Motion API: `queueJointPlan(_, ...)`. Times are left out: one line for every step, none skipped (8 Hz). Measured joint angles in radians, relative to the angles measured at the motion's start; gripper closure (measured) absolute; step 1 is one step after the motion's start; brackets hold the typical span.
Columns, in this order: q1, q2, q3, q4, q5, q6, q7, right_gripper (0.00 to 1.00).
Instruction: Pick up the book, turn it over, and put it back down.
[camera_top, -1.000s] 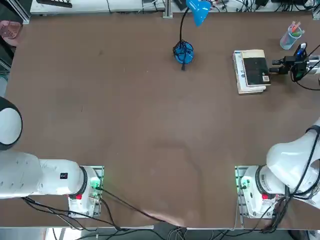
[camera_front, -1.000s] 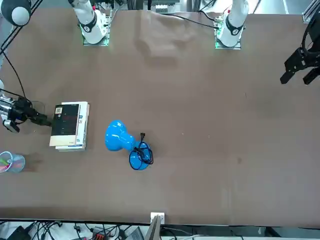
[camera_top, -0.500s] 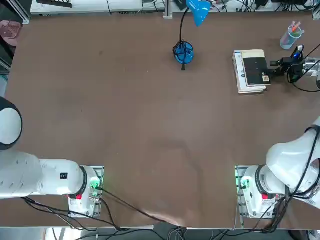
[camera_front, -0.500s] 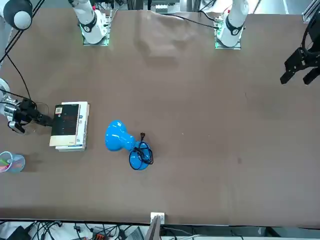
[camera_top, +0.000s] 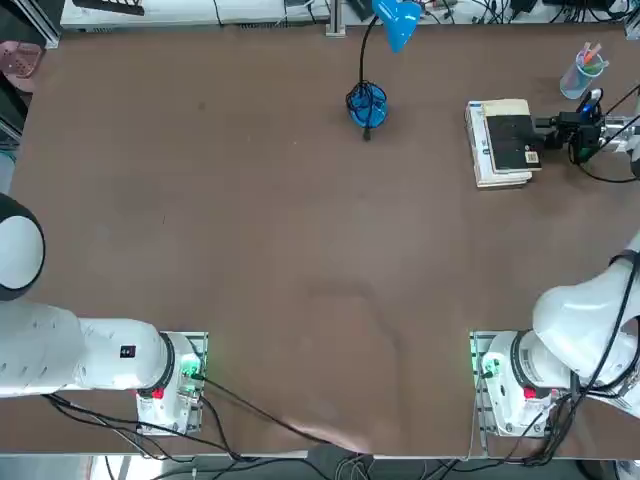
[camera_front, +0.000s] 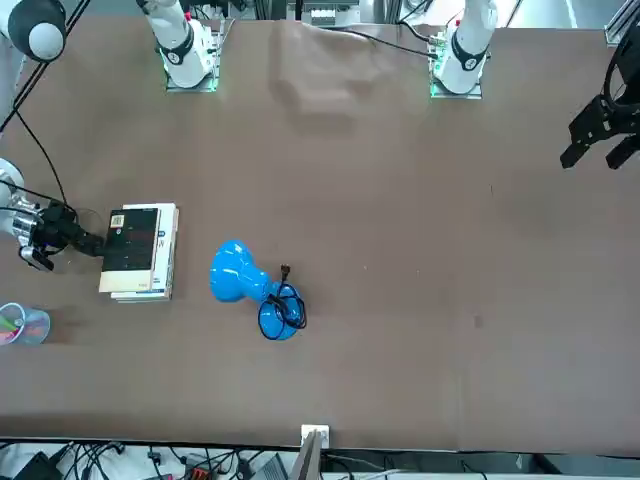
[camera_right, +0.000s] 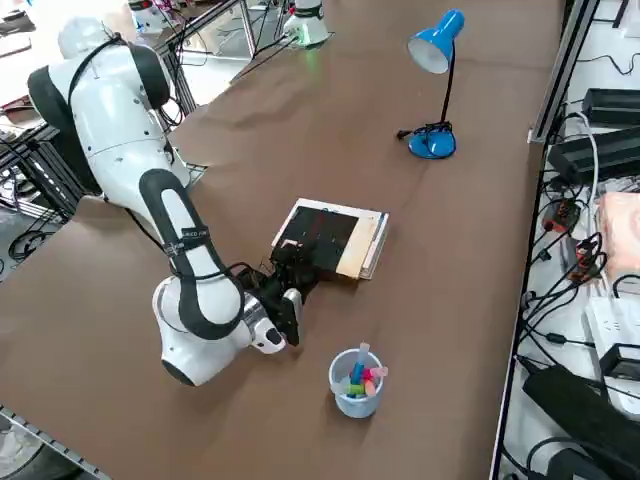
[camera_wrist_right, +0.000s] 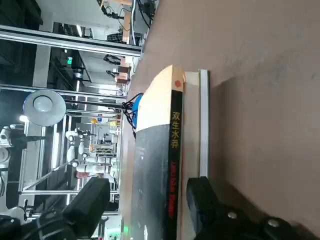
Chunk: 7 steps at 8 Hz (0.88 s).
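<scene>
The small thin black book (camera_top: 511, 142) lies on a thicker white book (camera_top: 487, 146) near the counter's (camera_top: 300, 250) far right corner. The right gripper (camera_wrist_right: 145, 210) has its fingers (camera_wrist_right: 202, 200) spread either side of the black book's edge, not pinching. Lifting, turning and replacing all remain, I judge.

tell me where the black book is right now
In the top view, the black book lies atop a larger pale book at the table's far right, between the blue lamp and the right gripper.
</scene>
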Motion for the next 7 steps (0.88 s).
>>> queueJointPlan(-0.001, 0.007, 0.0, 0.0, 0.004, -0.003, 0.0, 0.1)
queueJointPlan(-0.003, 0.01, 0.0, 0.0, 0.013, -0.006, 0.0, 0.13)
queueJointPlan(-0.007, 0.01, 0.0, 0.0, 0.024, -0.009, 0.0, 0.15)
queueJointPlan(-0.011, 0.01, 0.0, 0.0, 0.031, -0.012, 0.0, 0.18)
queueJointPlan(-0.014, 0.01, 0.0, 0.0, 0.032, -0.013, 0.0, 0.19)
queueJointPlan(-0.014, 0.01, 0.0, 0.0, 0.033, -0.014, 0.0, 0.22)
queueJointPlan(-0.014, 0.011, 0.001, 0.0, 0.033, -0.014, 0.0, 0.24)
